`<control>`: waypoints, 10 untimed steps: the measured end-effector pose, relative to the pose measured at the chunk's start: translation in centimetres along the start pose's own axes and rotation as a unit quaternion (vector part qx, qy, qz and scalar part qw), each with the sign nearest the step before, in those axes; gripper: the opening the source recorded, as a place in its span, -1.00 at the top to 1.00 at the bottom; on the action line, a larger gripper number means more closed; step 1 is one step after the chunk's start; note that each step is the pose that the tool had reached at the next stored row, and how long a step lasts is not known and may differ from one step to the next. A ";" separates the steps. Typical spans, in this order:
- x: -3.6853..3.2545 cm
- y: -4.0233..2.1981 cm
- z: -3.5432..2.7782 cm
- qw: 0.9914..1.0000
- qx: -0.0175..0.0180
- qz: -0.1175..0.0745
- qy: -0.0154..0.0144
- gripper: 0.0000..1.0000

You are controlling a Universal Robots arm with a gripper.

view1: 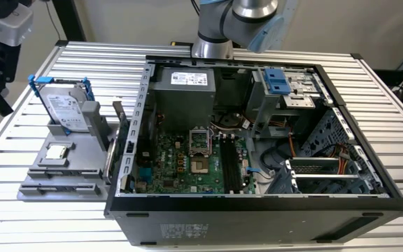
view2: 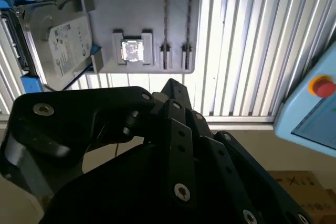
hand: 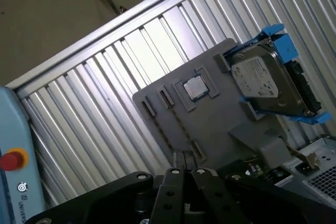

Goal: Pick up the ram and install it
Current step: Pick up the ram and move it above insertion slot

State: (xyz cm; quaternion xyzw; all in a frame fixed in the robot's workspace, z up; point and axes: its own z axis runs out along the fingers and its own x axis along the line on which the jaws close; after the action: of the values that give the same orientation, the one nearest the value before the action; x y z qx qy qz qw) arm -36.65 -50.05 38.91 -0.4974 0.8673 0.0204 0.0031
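The ram (view1: 120, 119) looks like a thin dark stick standing on edge in a long slotted holder at the grey fixture's (view1: 61, 168) front. The black memory slots (view1: 231, 164) lie on the green motherboard (view1: 177, 168) inside the case. In both wrist views my gripper (hand: 184, 160) (view2: 170, 85) hovers high above the fixture (hand: 173, 124), its black fingers drawn together with nothing seen between them. The arm (view1: 243, 16) rises at the back of the table.
On the fixture a silver hard drive in a blue frame (view1: 65, 107) leans upright, and a small processor chip (view1: 56, 152) lies flat. The ribbed metal table (view1: 369, 105) surrounds the case. A pendant with a red button (view2: 321, 86) sits off the table's edge.
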 end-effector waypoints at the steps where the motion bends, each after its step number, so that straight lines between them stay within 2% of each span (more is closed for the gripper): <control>1: 0.00 0.00 0.00 1.000 0.000 -0.008 0.000 1.00; 5: 0.00 0.00 0.00 0.999 -0.001 -0.039 0.001 1.00; 10: 0.00 0.00 0.00 0.997 -0.002 -0.075 0.002 1.00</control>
State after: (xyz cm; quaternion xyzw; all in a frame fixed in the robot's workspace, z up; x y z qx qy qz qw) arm -36.64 -50.05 38.91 -0.5612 0.8274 0.0205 0.0015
